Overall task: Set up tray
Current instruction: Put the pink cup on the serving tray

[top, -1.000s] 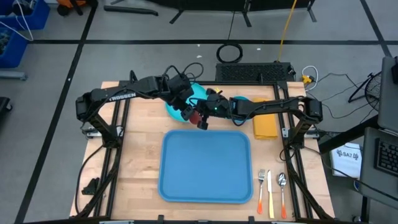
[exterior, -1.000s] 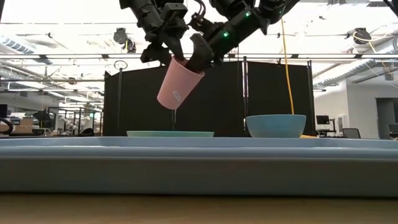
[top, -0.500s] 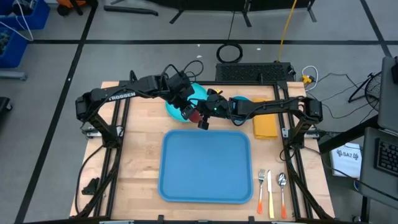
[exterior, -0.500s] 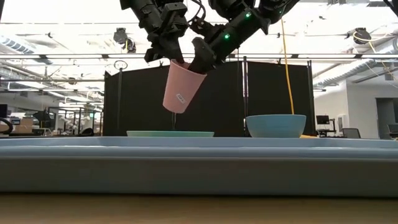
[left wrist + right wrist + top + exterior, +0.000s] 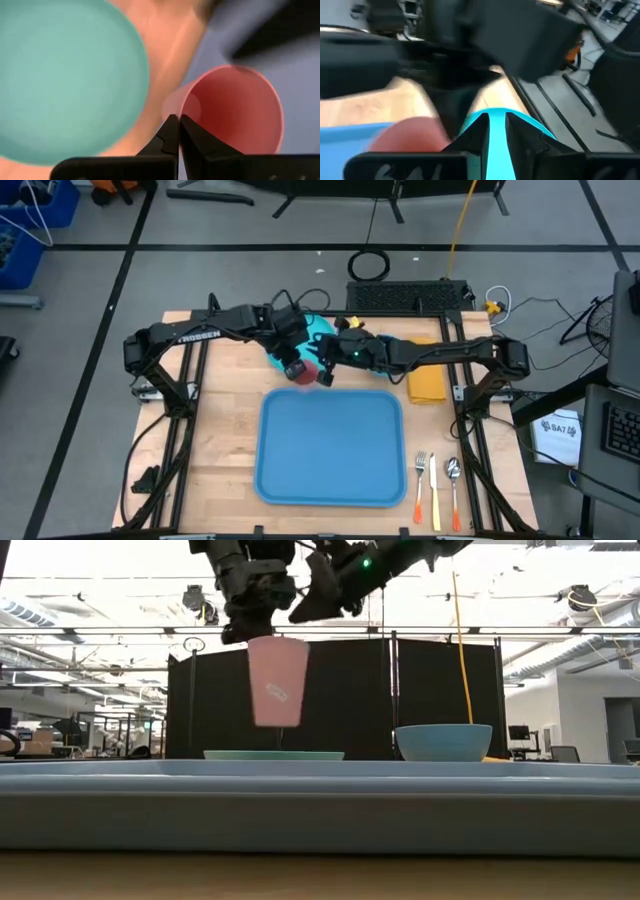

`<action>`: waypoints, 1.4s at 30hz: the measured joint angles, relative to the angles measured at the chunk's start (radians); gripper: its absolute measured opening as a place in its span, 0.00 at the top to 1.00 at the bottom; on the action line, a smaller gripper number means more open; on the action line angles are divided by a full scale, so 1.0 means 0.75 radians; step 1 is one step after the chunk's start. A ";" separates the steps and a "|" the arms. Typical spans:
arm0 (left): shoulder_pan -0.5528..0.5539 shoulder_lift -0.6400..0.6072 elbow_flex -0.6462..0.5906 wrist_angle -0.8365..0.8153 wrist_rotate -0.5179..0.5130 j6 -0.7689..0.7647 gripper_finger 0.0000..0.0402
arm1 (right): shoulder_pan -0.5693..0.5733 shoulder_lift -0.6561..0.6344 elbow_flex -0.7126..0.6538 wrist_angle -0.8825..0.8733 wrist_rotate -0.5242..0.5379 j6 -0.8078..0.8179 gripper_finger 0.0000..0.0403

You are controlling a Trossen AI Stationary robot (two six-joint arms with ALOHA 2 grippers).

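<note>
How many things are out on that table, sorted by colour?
Blue or turquoise: 3, the tray, plate, bowl
Pink: 1, the cup
Yellow-orange: 1, the napkin
Cutlery: 3, fork, knife, spoon
Total: 8

Smooth blue plastic tray (image 5: 330, 448); pale wood table (image 5: 225, 450).

Bright ceiling lights (image 5: 600, 585) washed out the room behind the table, leaving both arms nearly silhouetted from table height. Overhead, lighting was even, shadows soft. Both wrist cameras were badly blurred, perhaps from motion; the pink cup (image 5: 235, 110) looked smeared.
</note>
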 joint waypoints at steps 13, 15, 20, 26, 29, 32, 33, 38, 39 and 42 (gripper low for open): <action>-0.155 -0.002 -0.023 -0.079 -0.017 0.073 0.99 | 0.000 -0.296 -0.007 -0.144 -0.012 -0.005 0.85; -0.173 -0.020 -0.069 -0.075 -0.019 0.065 0.99 | -0.008 -0.334 -0.007 -0.185 -0.011 0.002 0.85; -0.178 -0.190 -0.316 0.128 0.051 0.012 0.99 | -0.019 -0.432 -0.060 -0.196 -0.011 0.028 0.85; -0.177 -0.490 -0.615 0.429 0.069 -0.087 0.99 | -0.035 -0.568 -0.282 0.043 -0.012 0.034 0.86; -0.188 -0.606 -0.732 0.529 0.041 -0.155 0.99 | -0.034 -0.635 -0.410 0.206 -0.008 0.034 0.87; -0.195 -0.658 -0.811 0.506 -0.003 -0.209 0.99 | -0.034 -0.684 -0.518 0.327 -0.008 0.034 0.88; -0.197 -0.663 -0.838 0.509 -0.011 -0.222 0.99 | -0.034 -0.692 -0.542 0.361 -0.008 0.034 0.88; -0.238 -0.644 -0.904 0.507 -0.001 -0.274 0.99 | -0.034 -0.721 -0.581 0.410 0.040 0.060 0.89; -0.246 -0.637 -0.911 0.488 -0.007 -0.275 0.99 | -0.033 -0.721 -0.581 0.410 0.051 0.067 0.90; -0.261 -0.617 -0.914 0.477 -0.042 -0.282 0.99 | -0.033 -0.720 -0.583 0.410 0.052 0.067 0.90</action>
